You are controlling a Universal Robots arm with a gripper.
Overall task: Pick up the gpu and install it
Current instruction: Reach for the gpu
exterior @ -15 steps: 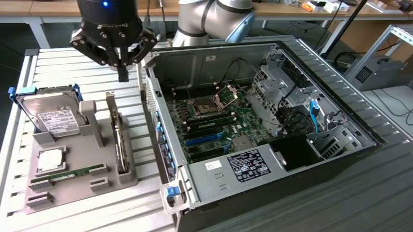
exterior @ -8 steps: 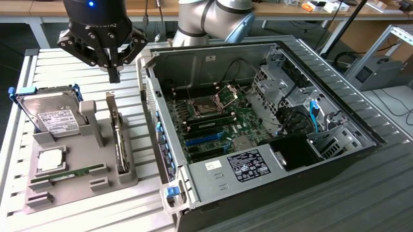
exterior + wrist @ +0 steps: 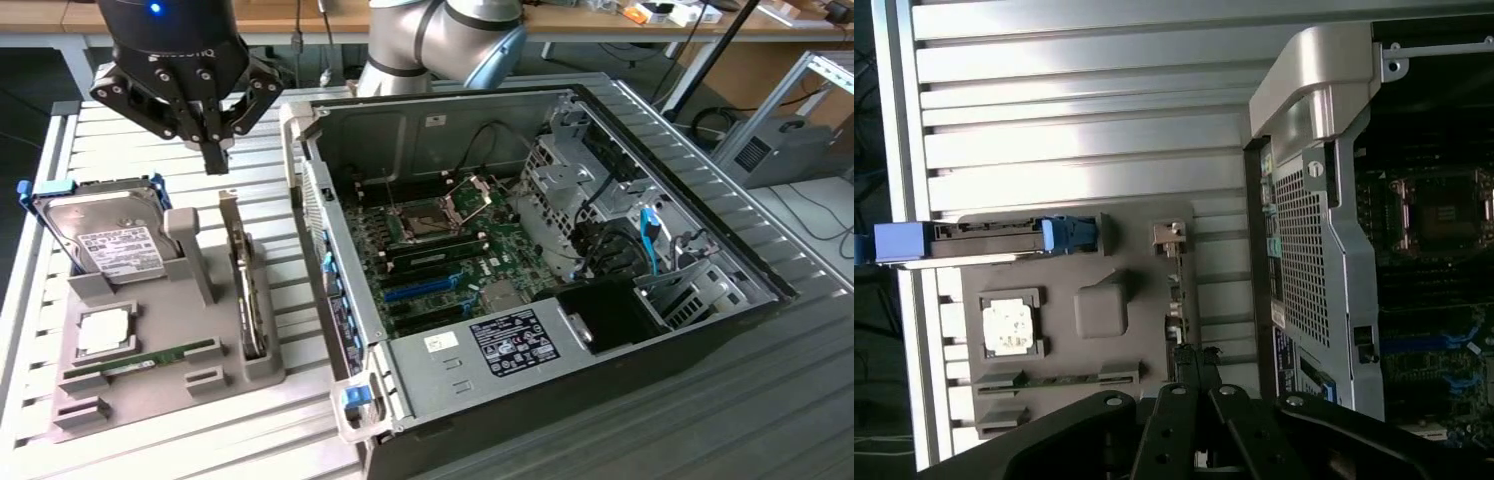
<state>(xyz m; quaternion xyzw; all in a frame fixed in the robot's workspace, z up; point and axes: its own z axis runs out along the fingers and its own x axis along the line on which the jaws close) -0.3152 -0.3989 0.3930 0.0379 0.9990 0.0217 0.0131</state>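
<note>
Plainly, in the exterior view my hand point(image 3: 216, 158) hangs above the grey holder point(image 3: 160, 395) on the slatted tabletop point(image 3: 40, 180), its fingers pressed together and holding nothing. The gpu point(image 3: 242, 290) stands on edge in a slot on that holder, on the side nearest the open computer case point(image 3: 441, 385). Its silver end bracket point(image 3: 230, 215) rises at the end closest to my hand, and my fingertips are above it and apart from it. A hard drive point(image 3: 104, 245) in a blue frame leans at the far side of the holder, and a RAM stick point(image 3: 140, 357) stands on its long edge near its front. From the wrist view I look down along my closed hand point(image 3: 1189, 355) and see the gpu point(image 3: 1175, 300) edge-on as a thin dark line, just beyond my fingertips, between the holder's middle block and the case wall point(image 3: 1304, 260). I judge the card light and stiff but fragile: bare board, a fan on one face and small parts that pressure could damage. The upper long edge looks the safest place to pinch, across the thickness and near the bracket end. There the board is best braced, and my pads would stay off the fan and the connector edge in the slot.
</note>
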